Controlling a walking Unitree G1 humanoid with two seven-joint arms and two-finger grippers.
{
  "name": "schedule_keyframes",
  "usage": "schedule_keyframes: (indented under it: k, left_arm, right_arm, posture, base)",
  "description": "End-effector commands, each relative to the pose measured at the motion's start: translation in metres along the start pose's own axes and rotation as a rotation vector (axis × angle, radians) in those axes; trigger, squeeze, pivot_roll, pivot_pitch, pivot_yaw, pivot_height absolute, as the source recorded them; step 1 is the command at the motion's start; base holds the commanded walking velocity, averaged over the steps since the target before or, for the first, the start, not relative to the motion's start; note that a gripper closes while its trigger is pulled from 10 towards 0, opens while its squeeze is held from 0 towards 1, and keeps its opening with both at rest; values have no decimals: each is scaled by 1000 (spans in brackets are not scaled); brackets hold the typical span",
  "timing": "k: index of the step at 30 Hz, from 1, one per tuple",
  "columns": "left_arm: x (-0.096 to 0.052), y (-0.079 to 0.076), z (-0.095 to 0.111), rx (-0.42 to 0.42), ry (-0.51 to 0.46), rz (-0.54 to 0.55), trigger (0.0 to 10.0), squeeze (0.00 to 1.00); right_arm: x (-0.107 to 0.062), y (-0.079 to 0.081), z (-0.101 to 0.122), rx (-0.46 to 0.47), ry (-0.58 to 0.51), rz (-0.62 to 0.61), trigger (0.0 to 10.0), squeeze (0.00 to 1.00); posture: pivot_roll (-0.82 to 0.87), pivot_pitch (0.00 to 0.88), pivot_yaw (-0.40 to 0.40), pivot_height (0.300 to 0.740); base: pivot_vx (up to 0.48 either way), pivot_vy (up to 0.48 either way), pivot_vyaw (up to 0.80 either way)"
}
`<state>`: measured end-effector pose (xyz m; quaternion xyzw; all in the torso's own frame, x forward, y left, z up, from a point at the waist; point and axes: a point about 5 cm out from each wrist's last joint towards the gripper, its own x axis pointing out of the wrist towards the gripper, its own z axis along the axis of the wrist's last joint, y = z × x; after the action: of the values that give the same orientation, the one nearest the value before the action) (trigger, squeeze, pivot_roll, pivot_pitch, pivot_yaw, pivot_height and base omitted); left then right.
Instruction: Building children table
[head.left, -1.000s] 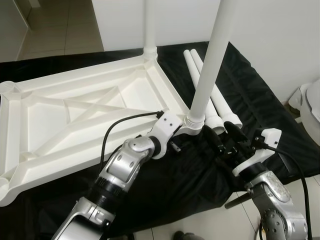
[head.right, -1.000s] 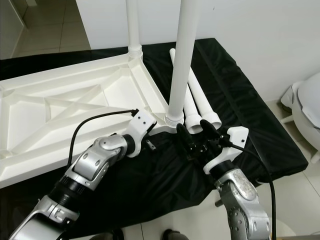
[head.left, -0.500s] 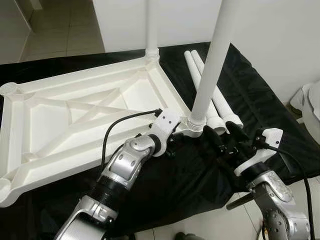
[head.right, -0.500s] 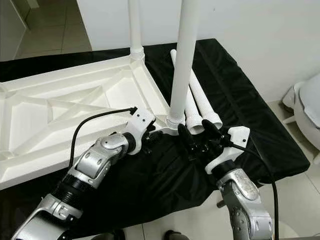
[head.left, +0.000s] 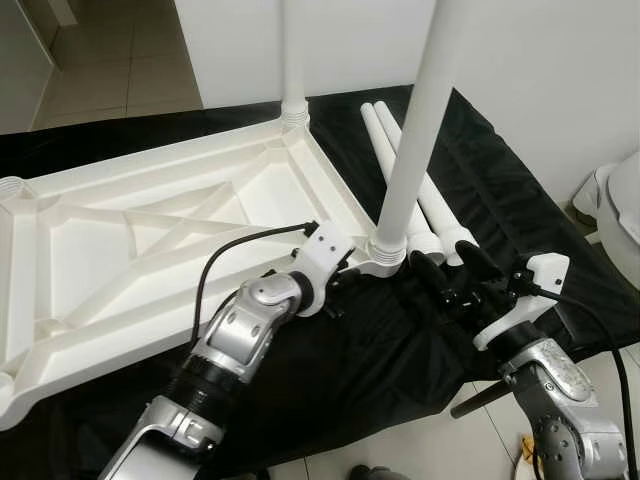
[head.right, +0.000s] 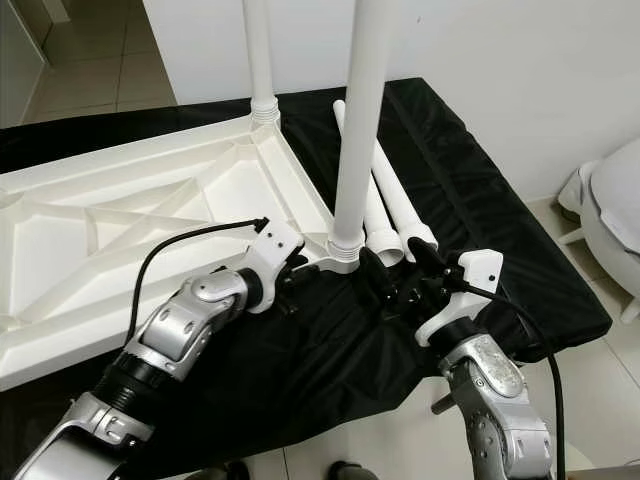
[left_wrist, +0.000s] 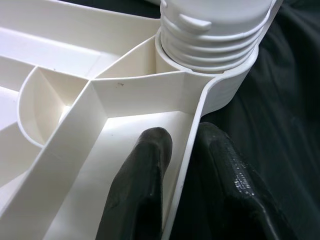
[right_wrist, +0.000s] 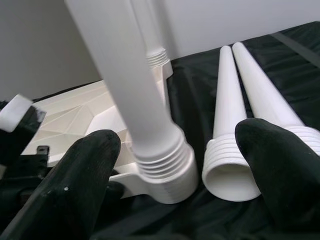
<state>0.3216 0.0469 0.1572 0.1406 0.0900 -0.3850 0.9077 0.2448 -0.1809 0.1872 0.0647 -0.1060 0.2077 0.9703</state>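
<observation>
White tabletop (head.left: 150, 230) rim between left hand (left_wrist: 182, 165) fingers

Your left tool (left_wrist: 177, 165) has closed onto the tabletop's (head.left: 150, 230) rim beside the near leg (head.left: 415, 130).

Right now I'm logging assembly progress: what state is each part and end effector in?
Tabletop: upside down on the black cloth.
Near leg: upright in its corner socket.
Far leg: upright in its socket.
Two spare legs: lying loose.
Left end effector: pinching the tabletop rim.
Right end effector: open, beside the near leg.
</observation>
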Motion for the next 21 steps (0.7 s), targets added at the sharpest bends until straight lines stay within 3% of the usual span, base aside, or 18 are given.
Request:
schedule_keyframes:
  k: [1, 6, 11, 19, 21]
  left_arm:
    - [-10, 13, -18, -18, 70, 65, 10000, 0]
    - [-29, 19, -11, -18, 32, 75, 10000, 0]
    - [-45, 14, -10, 24, 2, 46, 10000, 0]
    - [-47, 6, -5, 14, -31, 33, 10000, 0]
    - [-45, -3, -2, 17, -45, 4, 10000, 0]
  right_arm:
    - [0, -3, -1, -4, 7, 1, 10000, 0]
    - [10, -5, 0, -18, 4, 30, 10000, 0]
    - [22, -7, 3, -29, 1, 56, 10000, 0]
    - [36, -5, 4, -48, 23, 148, 10000, 0]
    - [40, -2, 3, -53, 56, 223, 10000, 0]
  posture:
    - [-143, 144, 43, 740]
    - [-117, 154, 26, 740]
    - [-93, 162, 11, 740]
    - [-69, 168, -10, 740]
    - [-67, 167, -15, 740]
  base:
    - [0, 0, 0]
    - [0, 0, 0]
    - [0, 0, 0]
    - [0, 0, 0]
    - [0, 0, 0]
